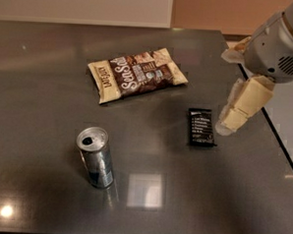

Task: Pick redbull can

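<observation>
The redbull can (96, 157) stands upright on the dark grey table (40, 84), at the front left, with its silver top and tab opening showing. My gripper (230, 121) hangs from the grey arm at the right side, above the table and just right of the small black bar wrapper (201, 127). It is well to the right of the can and apart from it. It holds nothing that I can see.
A brown-and-cream snack bag (136, 74) lies flat behind the can toward the middle of the table. The black bar wrapper lies between the can and the gripper. The table's right edge (278, 140) runs just beyond the gripper.
</observation>
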`<state>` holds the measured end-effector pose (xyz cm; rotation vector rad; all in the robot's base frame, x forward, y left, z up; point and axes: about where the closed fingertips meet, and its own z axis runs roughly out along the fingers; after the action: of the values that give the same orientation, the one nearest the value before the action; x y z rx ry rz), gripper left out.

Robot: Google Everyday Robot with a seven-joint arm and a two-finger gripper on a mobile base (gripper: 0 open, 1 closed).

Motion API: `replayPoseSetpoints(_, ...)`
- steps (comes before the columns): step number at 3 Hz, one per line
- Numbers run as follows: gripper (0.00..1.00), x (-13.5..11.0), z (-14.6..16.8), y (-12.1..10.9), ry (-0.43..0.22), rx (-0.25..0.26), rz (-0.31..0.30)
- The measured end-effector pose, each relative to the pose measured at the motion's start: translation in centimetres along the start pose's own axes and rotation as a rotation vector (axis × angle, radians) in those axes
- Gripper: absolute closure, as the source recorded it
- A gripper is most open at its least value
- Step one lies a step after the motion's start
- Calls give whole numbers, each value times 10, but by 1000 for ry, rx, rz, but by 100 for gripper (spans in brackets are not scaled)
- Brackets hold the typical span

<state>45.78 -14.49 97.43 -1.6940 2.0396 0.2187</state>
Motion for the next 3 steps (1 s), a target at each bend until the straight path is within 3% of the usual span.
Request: replayPoseSetpoints(3,0,-91,50,52,-260,-123,-127)
